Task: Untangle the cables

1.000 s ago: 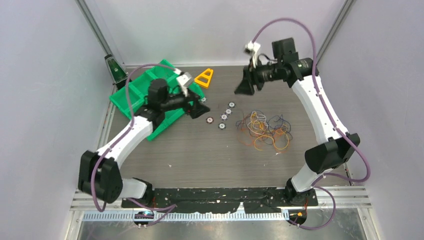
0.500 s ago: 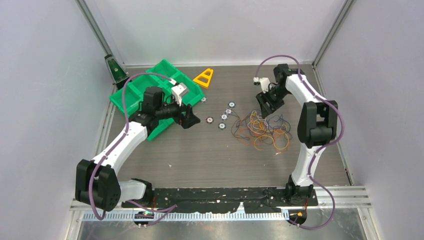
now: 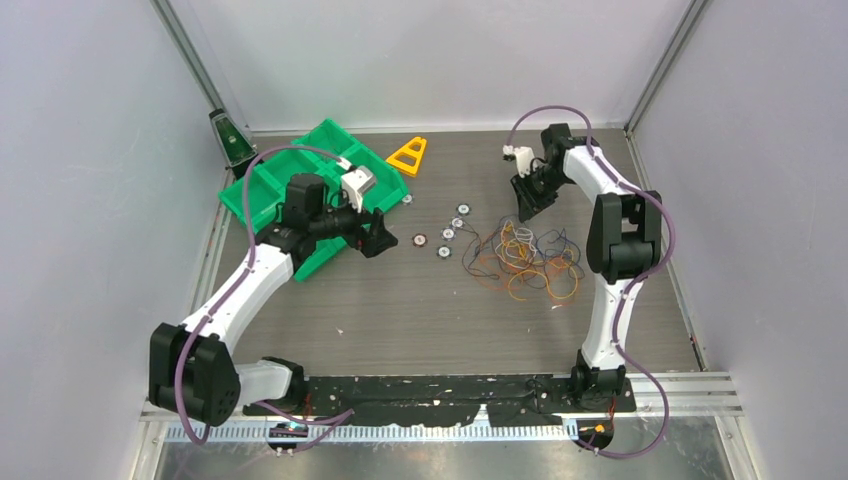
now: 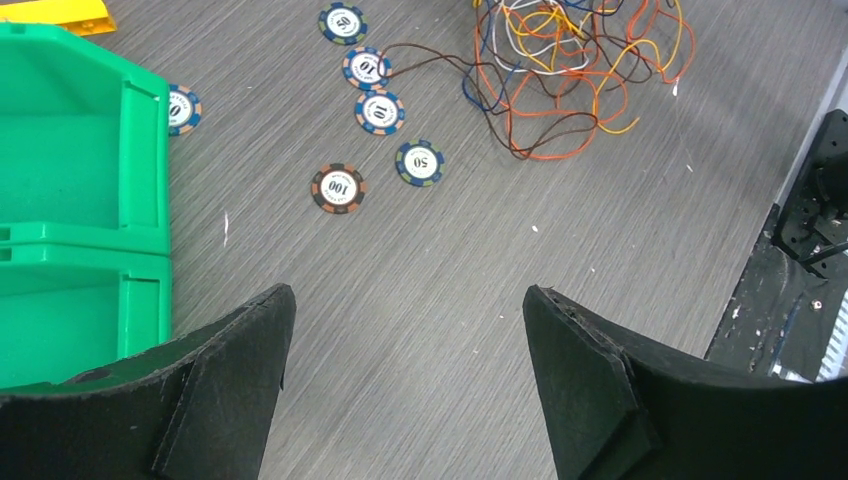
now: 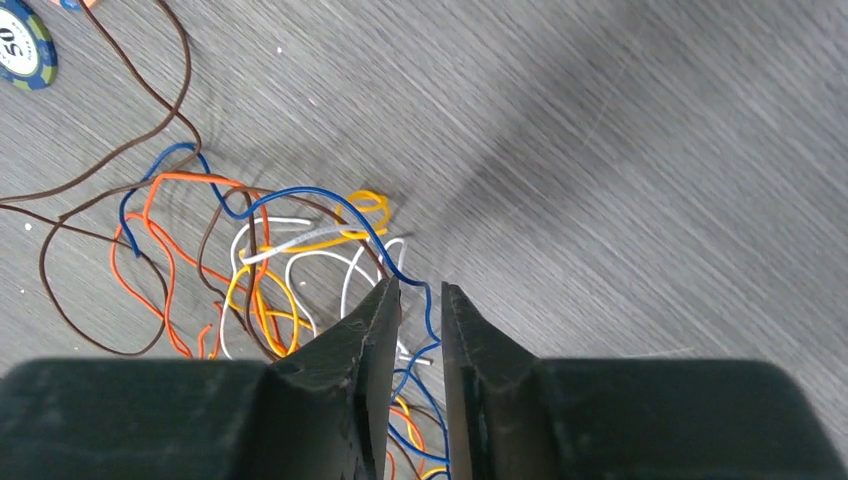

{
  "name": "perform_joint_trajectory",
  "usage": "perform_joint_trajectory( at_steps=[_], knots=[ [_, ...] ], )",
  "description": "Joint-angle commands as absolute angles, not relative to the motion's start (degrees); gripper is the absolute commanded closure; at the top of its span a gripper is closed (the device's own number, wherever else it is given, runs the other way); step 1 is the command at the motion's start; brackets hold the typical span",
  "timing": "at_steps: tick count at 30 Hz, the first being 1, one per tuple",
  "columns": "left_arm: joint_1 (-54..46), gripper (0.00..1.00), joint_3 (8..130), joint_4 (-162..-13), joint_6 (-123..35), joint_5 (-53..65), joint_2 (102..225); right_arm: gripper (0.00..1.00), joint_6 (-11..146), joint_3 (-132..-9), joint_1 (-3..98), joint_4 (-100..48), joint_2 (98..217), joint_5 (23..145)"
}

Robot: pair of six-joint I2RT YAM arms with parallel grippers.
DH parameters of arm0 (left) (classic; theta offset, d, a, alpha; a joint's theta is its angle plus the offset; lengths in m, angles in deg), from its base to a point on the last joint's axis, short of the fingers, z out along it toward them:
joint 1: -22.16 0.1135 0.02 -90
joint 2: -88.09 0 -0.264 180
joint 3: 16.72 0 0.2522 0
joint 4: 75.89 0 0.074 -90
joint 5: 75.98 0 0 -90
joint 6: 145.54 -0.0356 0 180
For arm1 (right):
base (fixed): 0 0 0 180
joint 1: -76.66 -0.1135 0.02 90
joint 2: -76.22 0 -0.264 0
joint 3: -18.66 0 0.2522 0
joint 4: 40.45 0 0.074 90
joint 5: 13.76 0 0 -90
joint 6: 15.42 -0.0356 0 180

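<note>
Lying in a loose tangle on the worktop, the cables are seen right of the chips — the right hand is nearly clenched just above them, a blue strand between its fingers; the left hand is spread wide beside the bin.

**Arms apart, one tool wide, one tool narrow**

Left arm reaching toward 1 o'clock from its base, left tool well above the surface, jaws spread wide. Right arm folded back on itself, elbow raised, wrist at 12 o'clock; right tool pointing down, fingers nearly together, only a thin gap between.
</note>
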State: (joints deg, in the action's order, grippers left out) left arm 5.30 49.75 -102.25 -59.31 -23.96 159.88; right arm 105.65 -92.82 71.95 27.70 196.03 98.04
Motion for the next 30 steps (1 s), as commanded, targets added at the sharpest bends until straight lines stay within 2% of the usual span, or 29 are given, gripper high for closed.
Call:
perform_joint_trajectory(
  at_steps=[1,3,6,8,10,12,15,17,18,20,22,23,25,30],
  knots=[
    [5.1,0.13,51.8,-103.7,-61.4,-21.8,158.1,0.79,106.2,-96.4,71.0,28.2,197.0,103.2],
    [5.1,0.13,52.0,-104.0,-62.3,-21.7,157.6,0.91,107.8,-97.6,71.0,31.2,197.3,106.1],
    [5.1,0.12,52.6,-104.1,-64.6,-20.9,156.9,0.94,109.9,-98.5,70.9,35.1,195.8,108.3],
    [5.1,0.11,53.3,-104.3,-66.2,-19.8,156.7,0.89,109.8,-97.7,70.9,34.8,194.6,107.4],
    [5.1,0.11,54.2,-104.5,-66.6,-19.2,157.1,0.70,108.6,-95.7,70.9,31.6,193.7,102.9],
    [5.1,0.11,55.2,-104.9,-66.6,-19.3,157.5,0.65,108.1,-94.6,70.6,28.9,194.3,100.2],
    [5.1,0.11,56.6,-105.6,-66.6,-19.6,157.7,0.64,107.5,-95.0,70.1,27.8,196.8,98.8],
    [5.2,0.11,57.0,-106.3,-67.1,-19.6,157.5,0.69,107.1,-94.9,69.9,26.4,197.8,98.5],
    [5.2,0.11,57.1,-106.8,-67.5,-19.5,157.3,0.77,106.9,-94.9,69.8,26.0,197.9,98.2],
    [5.2,0.11,56.9,-107.3,-68.2,-19.3,156.8,0.85,106.1,-95.2,69.8,24.9,198.0,98.3],
    [5.2,0.11,56.2,-107.4,-68.4,-19.4,156.0,0.88,106.0,-95.2,69.8,25.0,197.4,99.6],
    [5.2,0.11,56.0,-107.3,-68.3,-19.5,155.8,0.87,106.0,-95.2,69.8,25.1,196.7,100.8],
    [5.2,0.09,55.7,-107.3,-68.1,-19.4,155.3,0.69,106.1,-95.2,69.6,25.7,196.2,101.9],
    [5.2,0.08,54.6,-107.6,-68.6,-18.3,153.7,0.63,106.4,-94.3,68.6,25.1,197.0,101.2]
  ],
)
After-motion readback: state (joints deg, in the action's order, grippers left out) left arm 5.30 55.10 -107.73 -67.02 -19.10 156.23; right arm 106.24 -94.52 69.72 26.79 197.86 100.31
